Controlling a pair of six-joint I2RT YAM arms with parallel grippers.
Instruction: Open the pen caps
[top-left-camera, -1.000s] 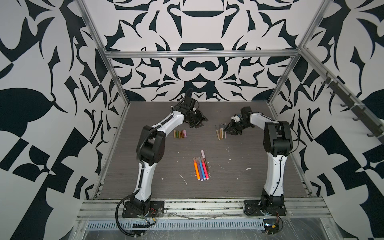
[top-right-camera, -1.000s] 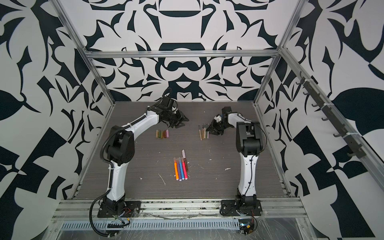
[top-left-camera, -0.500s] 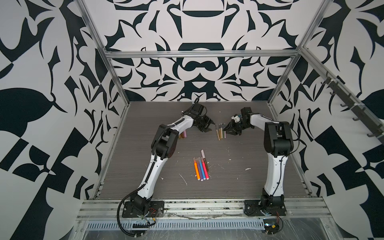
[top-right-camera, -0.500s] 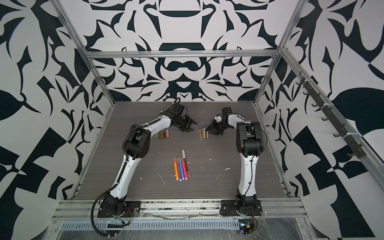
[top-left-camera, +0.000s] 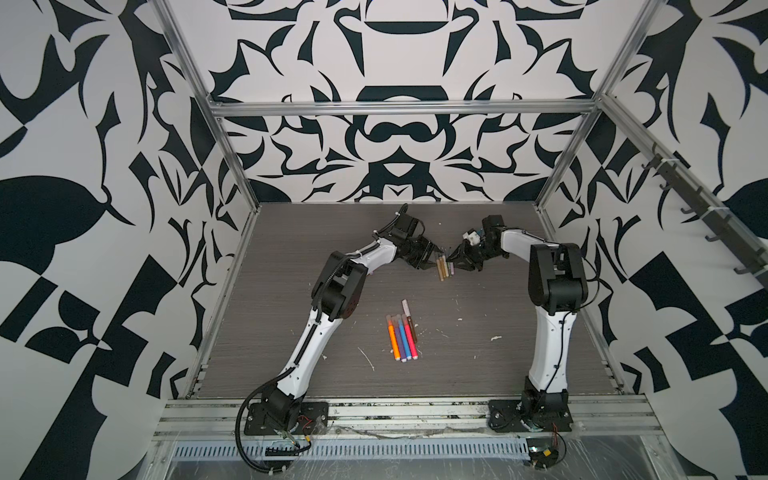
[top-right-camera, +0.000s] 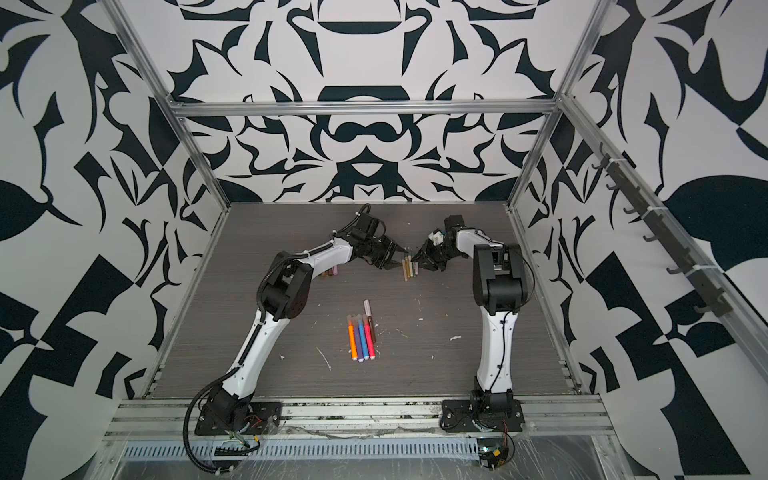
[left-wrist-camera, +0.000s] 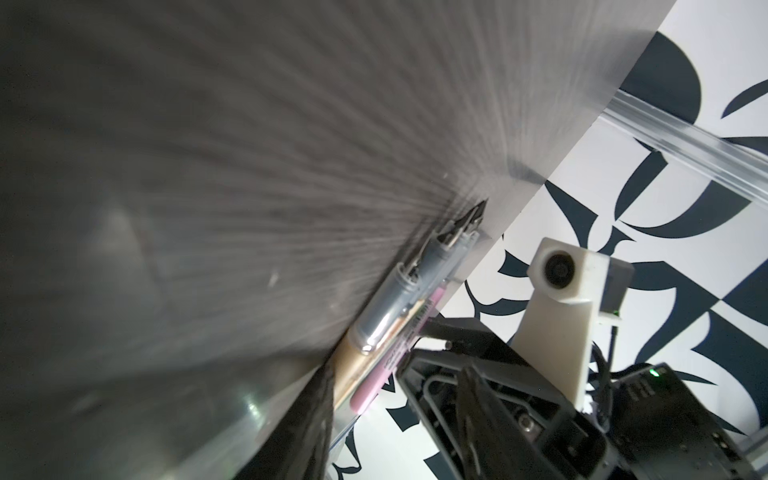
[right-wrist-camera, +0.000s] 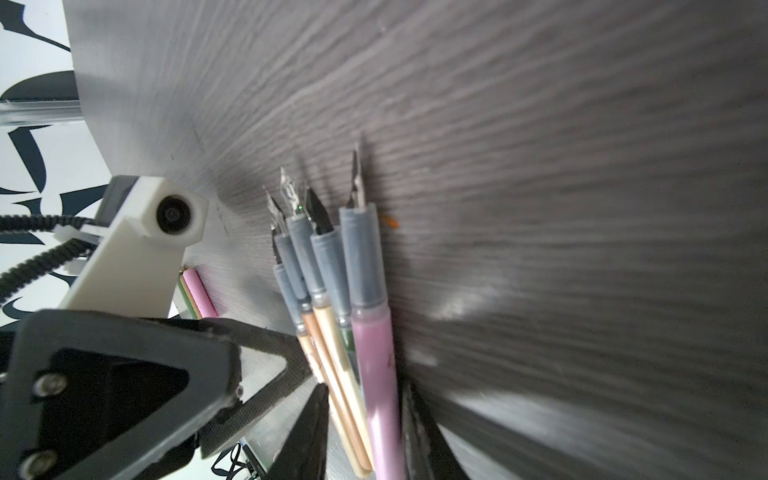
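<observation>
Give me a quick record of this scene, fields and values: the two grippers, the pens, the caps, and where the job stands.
thin pens: bundle on the table, nibs bare, caps off
right gripper: part open, fingers around the thin pens
left gripper: open, tips beside that bundle
pen caps: loose row by the left arm
bright pens: five close together, nearer the front, look capped
job: bright pens left to open
</observation>
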